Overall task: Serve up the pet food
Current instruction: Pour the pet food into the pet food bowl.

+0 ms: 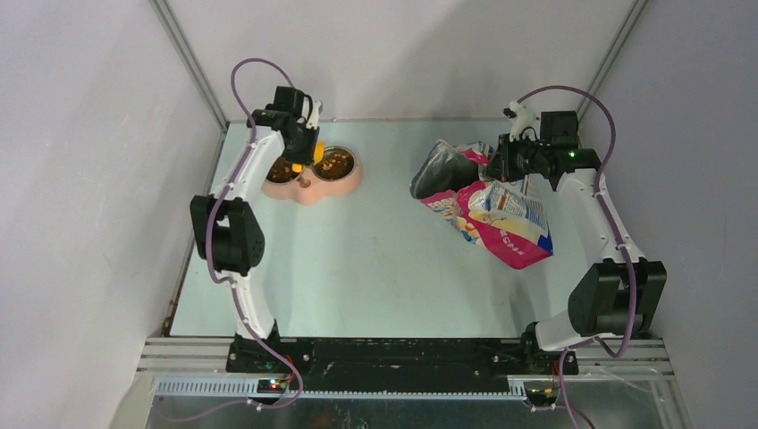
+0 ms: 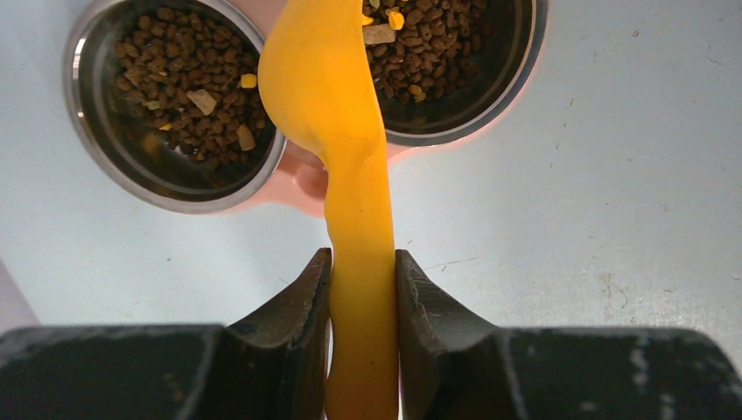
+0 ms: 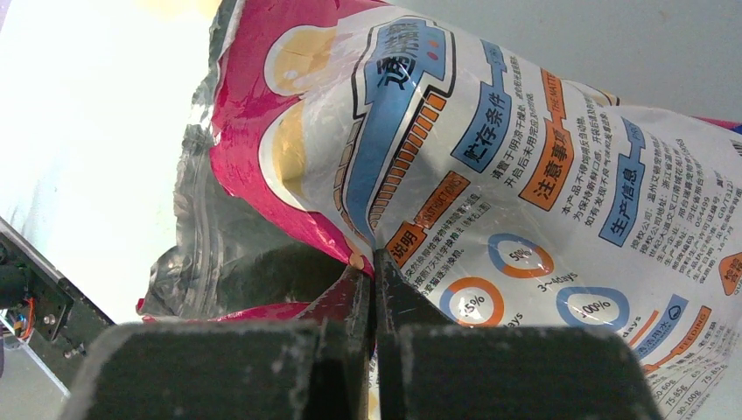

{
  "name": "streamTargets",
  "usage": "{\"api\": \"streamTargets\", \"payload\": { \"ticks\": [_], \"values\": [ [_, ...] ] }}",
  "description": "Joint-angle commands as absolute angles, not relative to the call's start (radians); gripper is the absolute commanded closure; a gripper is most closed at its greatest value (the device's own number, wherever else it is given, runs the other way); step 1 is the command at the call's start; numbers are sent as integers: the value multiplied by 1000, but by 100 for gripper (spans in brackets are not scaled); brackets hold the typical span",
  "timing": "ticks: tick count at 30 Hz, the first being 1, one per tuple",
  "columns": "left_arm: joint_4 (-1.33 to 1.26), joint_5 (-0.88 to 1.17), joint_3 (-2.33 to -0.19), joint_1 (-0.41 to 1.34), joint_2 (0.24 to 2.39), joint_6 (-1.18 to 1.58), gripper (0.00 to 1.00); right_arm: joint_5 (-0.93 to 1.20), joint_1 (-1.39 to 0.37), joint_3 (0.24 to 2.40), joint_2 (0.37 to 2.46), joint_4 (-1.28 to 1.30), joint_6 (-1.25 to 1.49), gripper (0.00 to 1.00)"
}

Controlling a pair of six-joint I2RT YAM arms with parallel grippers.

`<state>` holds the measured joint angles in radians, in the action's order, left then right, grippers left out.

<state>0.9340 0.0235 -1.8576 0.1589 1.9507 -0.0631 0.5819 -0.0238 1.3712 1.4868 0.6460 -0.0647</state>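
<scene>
**Q:** What does the top view establish?
**A:** The layout. The feeder (image 1: 313,185) sits at the far left of the table (image 1: 375,268). The bag (image 1: 501,214) lies tilted at the right, well apart from the feeder. The left claw (image 1: 305,147) hangs over the feeder, and the right claw (image 1: 497,165) is at the bag's upper edge.

**Q:** What does the left wrist view add?
**A:** Detail lost from above. Both fingers (image 2: 297,297) clamp the handle of the orange scoop (image 2: 319,79). Its rounded underside faces the lens, above the bridge between the two bowls (image 2: 101,153). Kibble (image 2: 188,79) lies in both bowls, brown with a few pale and yellow bits. What the scoop carries is hidden.

**Q:** And the right wrist view?
**A:** The right claw's jaws are pinched together on a fold of the bag, beside its gaping, silver-lined mouth. A printed panel faces the lens. The bag's interior is too dark to read.
</scene>
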Motion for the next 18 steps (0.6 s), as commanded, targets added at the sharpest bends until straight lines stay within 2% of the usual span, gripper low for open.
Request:
{"api": "streamTargets", "payload": {
  "ticks": [1, 7, 18],
  "values": [
    [923, -45, -1897, 173, 1834, -92, 100, 590, -9, 1365, 1447, 644, -84, 100],
    [918, 1, -1867, 175, 1765, -75, 100, 592, -9, 1355, 1444, 635, -83, 100],
    [868, 412, -1667, 154, 1593, 16, 100, 606, -9, 1343, 1417, 631, -82, 100]
  ]
}}
